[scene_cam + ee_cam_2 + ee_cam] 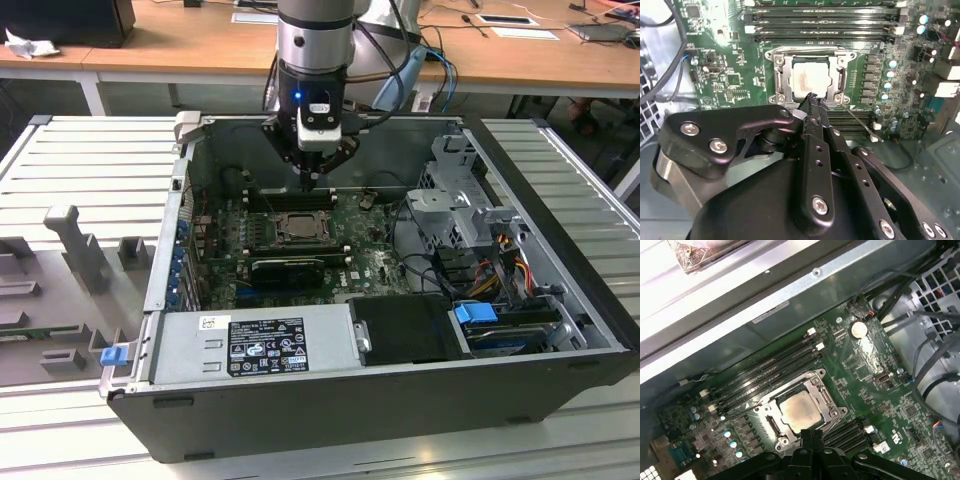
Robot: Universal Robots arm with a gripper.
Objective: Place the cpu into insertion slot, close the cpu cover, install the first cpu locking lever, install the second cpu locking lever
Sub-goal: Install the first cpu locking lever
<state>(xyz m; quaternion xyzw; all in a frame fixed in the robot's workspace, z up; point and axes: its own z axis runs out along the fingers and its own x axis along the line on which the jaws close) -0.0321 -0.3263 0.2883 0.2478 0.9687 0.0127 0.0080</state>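
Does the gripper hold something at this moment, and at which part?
Nothing is held. The gripper is shut and empty, its tips just above the cpu cover; the cpu lies in the insertion slot.

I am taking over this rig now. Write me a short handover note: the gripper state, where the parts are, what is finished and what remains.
Gripper: jaws shut, empty, tip hovering at the near edge of the socket, above the motherboard.
CPU: already seated in the insertion slot, pale metal top visible in both wrist views.
CPU cover: appears closed, framing the chip.
Locking lever: one thin metal rod sticks out from the socket corner beside the gripper tip, seemingly not latched.
Done: placement, and apparently the cover. Left: the levers, as far as the views show.
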